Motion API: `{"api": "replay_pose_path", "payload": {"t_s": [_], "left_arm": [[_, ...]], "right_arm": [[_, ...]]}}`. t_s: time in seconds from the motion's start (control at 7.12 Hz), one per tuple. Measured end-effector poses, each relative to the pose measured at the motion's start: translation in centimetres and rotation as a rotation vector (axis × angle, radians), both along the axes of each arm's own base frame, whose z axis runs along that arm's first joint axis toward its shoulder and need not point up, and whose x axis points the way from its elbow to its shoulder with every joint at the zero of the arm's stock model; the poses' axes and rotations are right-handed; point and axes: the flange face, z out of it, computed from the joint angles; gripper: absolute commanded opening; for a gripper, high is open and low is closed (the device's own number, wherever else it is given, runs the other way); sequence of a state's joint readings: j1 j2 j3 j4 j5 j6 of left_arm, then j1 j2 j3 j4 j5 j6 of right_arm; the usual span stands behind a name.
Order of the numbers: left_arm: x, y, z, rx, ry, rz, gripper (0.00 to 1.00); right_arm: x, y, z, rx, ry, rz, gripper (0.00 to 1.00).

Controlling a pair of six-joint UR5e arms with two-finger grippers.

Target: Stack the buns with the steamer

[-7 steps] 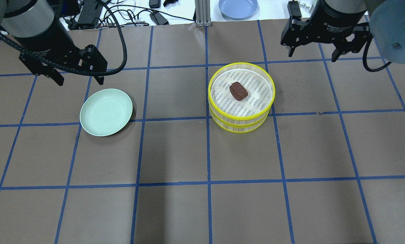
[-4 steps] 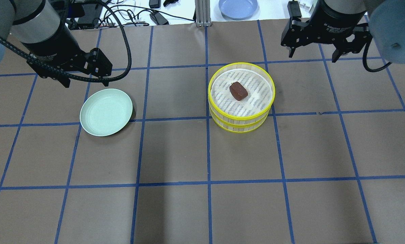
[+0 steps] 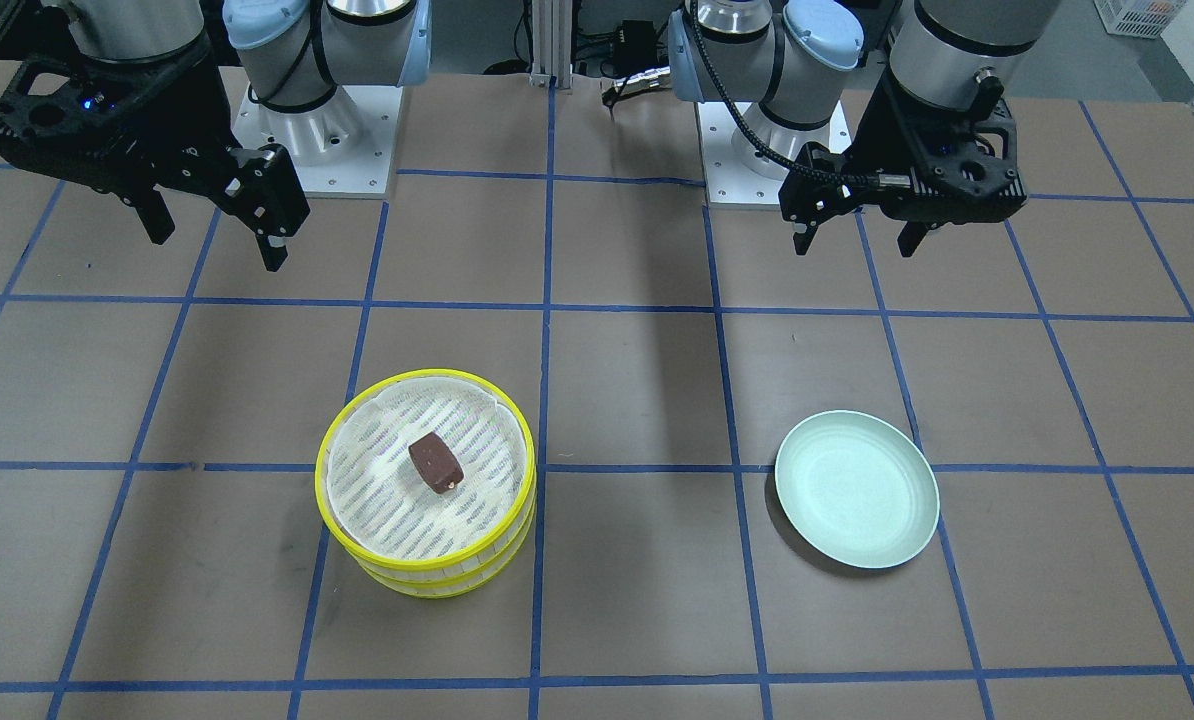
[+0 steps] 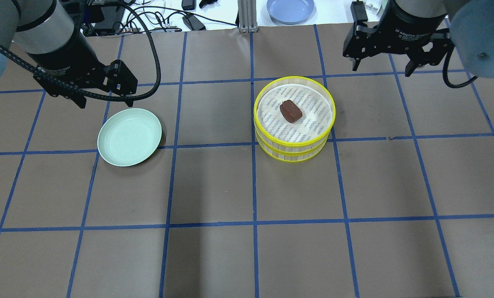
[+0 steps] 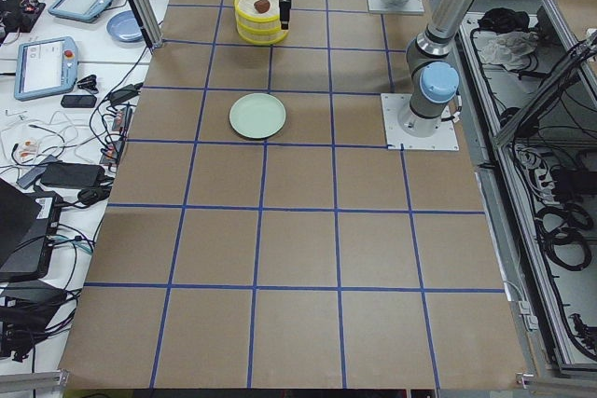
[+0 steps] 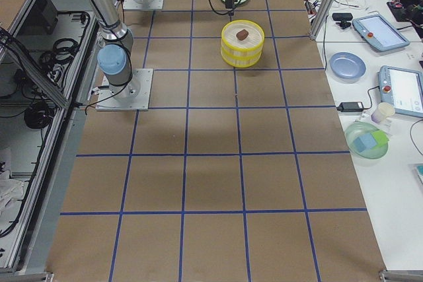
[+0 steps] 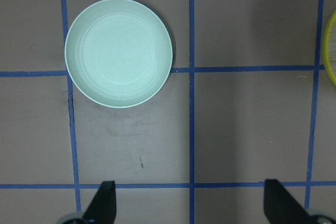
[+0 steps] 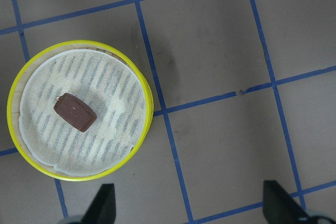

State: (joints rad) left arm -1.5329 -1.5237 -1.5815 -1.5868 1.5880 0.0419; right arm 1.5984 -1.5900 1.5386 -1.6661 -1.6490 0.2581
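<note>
One brown bun [image 4: 291, 111] lies inside the stacked yellow steamer [image 4: 292, 149]

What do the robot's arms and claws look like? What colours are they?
The left arm and right arm are round silver-grey tubes with pale blue caps at the joints. The left gripper and right gripper are black, each with two thin fingers. A black cable runs to the left gripper. White lettering marks the right gripper.
</note>
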Motion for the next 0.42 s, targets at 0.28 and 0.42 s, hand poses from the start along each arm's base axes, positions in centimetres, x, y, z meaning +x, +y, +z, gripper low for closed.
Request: {"api": "replay_pose_path", "payload": {"t_s": [0.28, 0.42], "left_arm": [[-0.03, 0.46, 0.21, 0.014, 0.0, -0.001, 1.0], [0.12, 0.7, 0.4, 0.025, -0.002, 0.001, 1.0]], "right_arm": [[0.0, -0.03, -0.02, -0.001, 0.0, 0.0, 1.0], [0.0, -0.04, -0.03, 0.0, 0.0, 0.0, 1.0]]}}
